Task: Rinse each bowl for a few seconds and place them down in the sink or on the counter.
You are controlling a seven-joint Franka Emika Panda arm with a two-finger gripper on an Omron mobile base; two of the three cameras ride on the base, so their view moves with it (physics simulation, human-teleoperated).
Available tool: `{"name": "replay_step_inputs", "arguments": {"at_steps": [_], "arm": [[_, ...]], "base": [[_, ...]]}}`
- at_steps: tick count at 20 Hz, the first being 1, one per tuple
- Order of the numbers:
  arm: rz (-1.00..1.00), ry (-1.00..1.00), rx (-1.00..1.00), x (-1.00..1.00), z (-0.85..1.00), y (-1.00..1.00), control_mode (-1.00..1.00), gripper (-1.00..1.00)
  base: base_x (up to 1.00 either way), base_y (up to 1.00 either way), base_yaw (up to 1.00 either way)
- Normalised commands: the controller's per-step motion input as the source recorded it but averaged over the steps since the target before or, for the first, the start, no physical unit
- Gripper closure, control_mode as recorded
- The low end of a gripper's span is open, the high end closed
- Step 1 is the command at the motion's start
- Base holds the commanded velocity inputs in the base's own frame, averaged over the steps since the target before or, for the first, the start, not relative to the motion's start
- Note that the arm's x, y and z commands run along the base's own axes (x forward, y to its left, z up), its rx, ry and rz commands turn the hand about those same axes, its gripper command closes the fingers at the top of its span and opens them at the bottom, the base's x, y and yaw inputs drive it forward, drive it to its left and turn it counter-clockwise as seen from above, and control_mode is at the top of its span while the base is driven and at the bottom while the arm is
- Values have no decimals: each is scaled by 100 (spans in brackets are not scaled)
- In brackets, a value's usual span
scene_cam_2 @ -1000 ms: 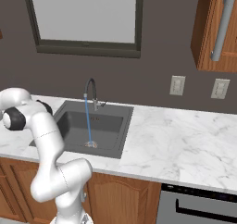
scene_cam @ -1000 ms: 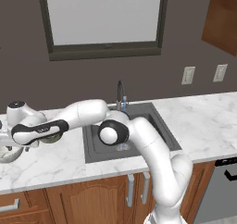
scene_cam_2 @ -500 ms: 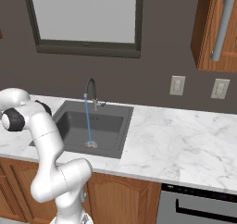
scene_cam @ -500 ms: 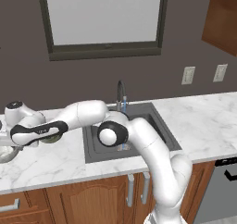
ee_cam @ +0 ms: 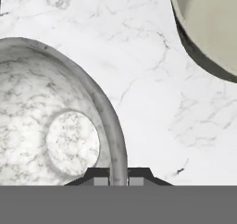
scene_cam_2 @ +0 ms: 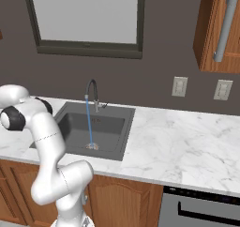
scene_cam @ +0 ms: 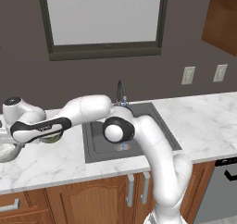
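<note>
In the hand view, the round whitish-grey marbled bowl [ee_cam: 55, 126] sits to the left of the jaws [ee_cam: 118, 177]. Its rim runs down right between the two dark finger tips [ee_cam: 99, 174], one inside the bowl and one outside. The jaws are nearly closed and pinch that rim. The bowl is just lifting off the white marble desk with grey veins [ee_cam: 148, 89]. Up and to the right of the jaws is the round olive-beige bowl with a pale cream inside [ee_cam: 210, 26], apart from the marbled bowl, with bare desk between them.

In the left base view, the marbled bowl [scene_cam: 7, 150] is far left just over the desk [scene_cam: 46, 160]. The olive bowl [scene_cam: 52, 136] peeks out just under the arm. The dark grey sink [scene_cam: 99, 142] is well to the right.

In the right base view, thin blue water [scene_cam_2: 88, 123] runs from the slim dark faucet [scene_cam_2: 92, 92] into the sink [scene_cam_2: 110, 127].
</note>
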Motion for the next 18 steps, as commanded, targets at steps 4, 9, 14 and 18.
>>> {"name": "replay_step_inputs", "arguments": {"at_steps": [4,9,14,18], "arm": [[0,-5,3,-18,42,-51,-100,100],[0,-5,7,-6,39,-60,-100,100],[0,-6,9,-9,40,-58,-100,100],[-1,-2,13,-16,47,-48,-100,100]], "base": [[0,0,0],[0,0,0],[0,0,0],[0,0,0]]}}
